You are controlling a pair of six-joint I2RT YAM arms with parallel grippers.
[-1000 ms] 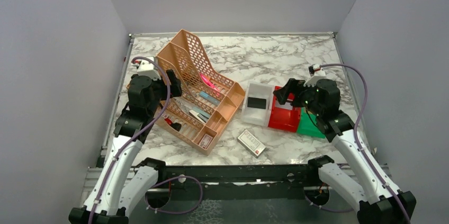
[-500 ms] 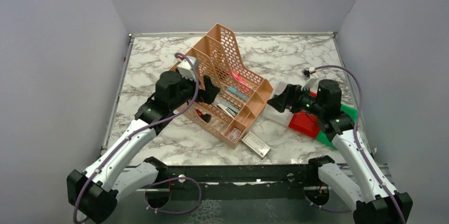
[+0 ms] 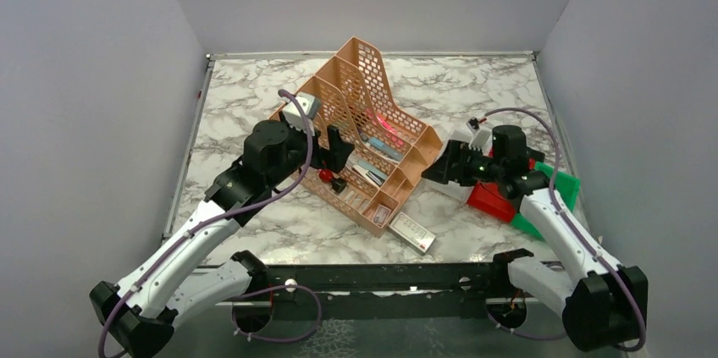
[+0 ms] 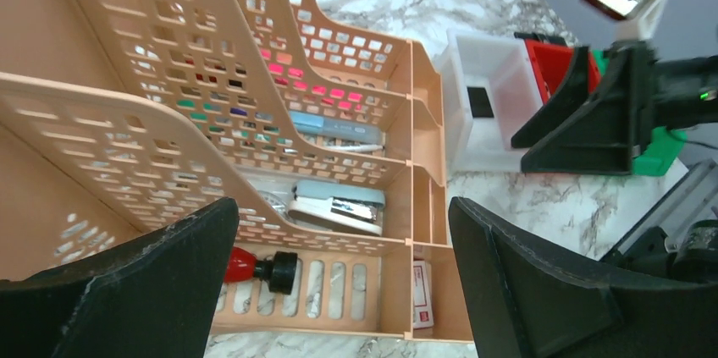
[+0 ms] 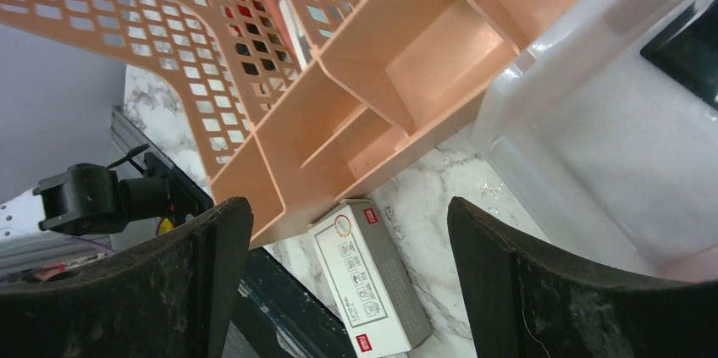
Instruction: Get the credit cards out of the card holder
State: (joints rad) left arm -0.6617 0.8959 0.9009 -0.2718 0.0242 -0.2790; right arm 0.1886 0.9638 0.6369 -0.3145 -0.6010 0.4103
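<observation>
Right wrist: right gripper [image 5: 349,206] open, black card [image 5: 690,45] in white bin [image 5: 593,146] just beside; left gripper [image 4: 343,206] open.

1x organizer [image 3: 377,87] | 3x bin [image 4: 491,151] [image 3: 491,199] [image 3: 560,182] | 1x case [image 3: 413,233] | 2x arm [image 3: 212,223] [image 3: 563,231]

No lettering reads clearly through my wrist cameras: the small white box [image 5: 366,282], lying just beside the peach organizer [image 5: 398,62], bears red marks and tiny print, all illegible.

The bins [image 3: 494,200] lie right of the organizer rack [image 3: 377,112], a small case [image 3: 412,232] before it.
</observation>
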